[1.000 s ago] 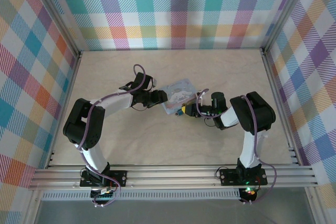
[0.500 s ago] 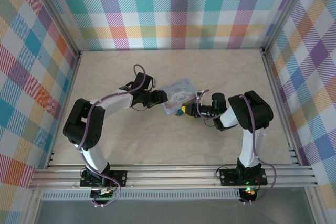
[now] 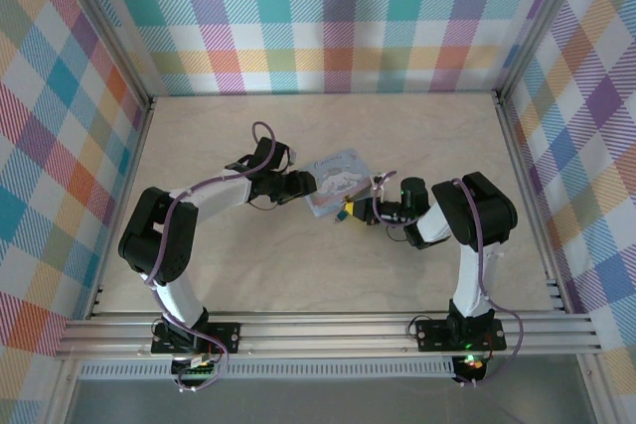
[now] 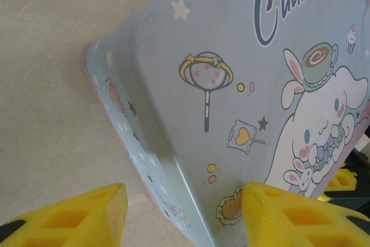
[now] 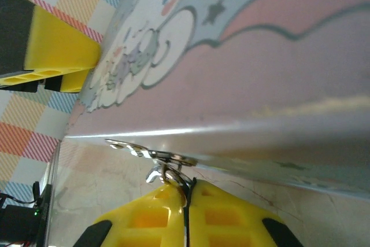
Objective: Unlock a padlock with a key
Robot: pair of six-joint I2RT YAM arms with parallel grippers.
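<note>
Tin [image 3: 336, 174] sits mid-counter [image 3: 417, 126] from above. It's pale blue and rectangular, with both arms reaching in at it: left hand [image 3: 305, 184] at its left end, right hand [image 3: 347, 212] at its near edge. From up there, a small blue-green thing can be seen at the right hand's tips.

The right wrist view gets in close. The yellow, foam-looking pads [image 5: 144, 218] are pressed flat together. Nipped at their tips is a thin silvery loop, the padlock [image 5: 166, 173] shackle as far as I can tell, hooked at a little metal tab [image 5: 136, 150] on the tin's shiny rim. Its blue body is hidden.

The left wrist view gives you the lid art instead: white cartoon dog, stars and a wand, on glossy printed metal with rounded corners and a pink bottom edge. That hand is about half open and straddles the tin's corner. One pad is by the lid, and the other sits off beside the wall with a gap, over matte beige counter.
</note>
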